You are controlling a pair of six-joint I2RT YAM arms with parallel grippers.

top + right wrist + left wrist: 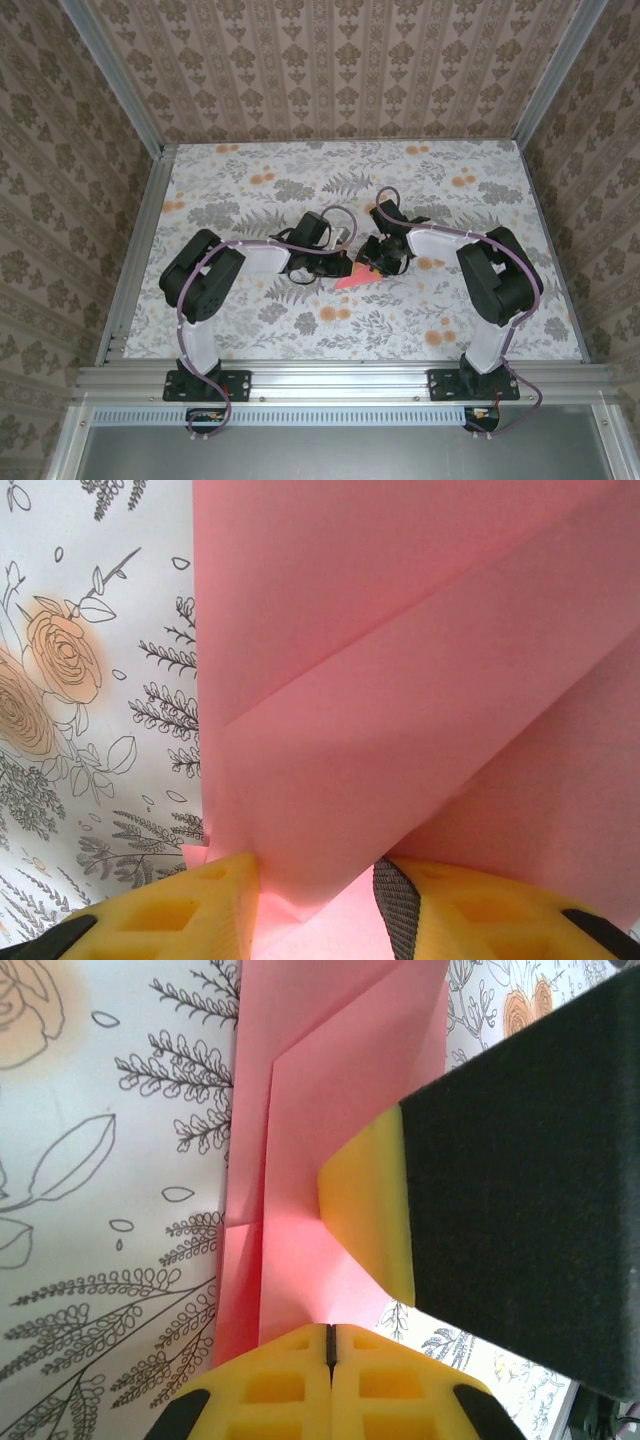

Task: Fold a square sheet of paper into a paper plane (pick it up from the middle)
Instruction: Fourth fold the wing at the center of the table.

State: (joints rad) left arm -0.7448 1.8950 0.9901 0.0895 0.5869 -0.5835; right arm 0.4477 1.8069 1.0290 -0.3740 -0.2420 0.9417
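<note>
The salmon-pink square sheet of paper (360,278), already creased into a triangular shape, lies near the middle of the flower-printed desk (250,190), between my two arms. My left end effector (330,1336) sits at the sheet's 10 o'clock in the top view. Its yellow fingers are pressed together, and as far as I can tell they pinch the folded edge. My right end effector (318,885) comes in from 1 o'clock with its fingers apart. A folded layer runs between them but is not clamped.

I judge the sheet to be very light, limp and easy to crumple. It will slide on the smooth desk print, and a creased flap will spring back unless it is pressed flat. The best hold looks like a shallow pinch on a doubled edge or along the central crease, where the layers are stiffest. A single layer would bend or tear.

The main obstruction is my own arms, since both end effectors crowd the same small sheet. The printed orange flowers (328,314) around it are flat and harmless, and the aluminium frame rails (340,375) stand well apart at 6 o'clock
</note>
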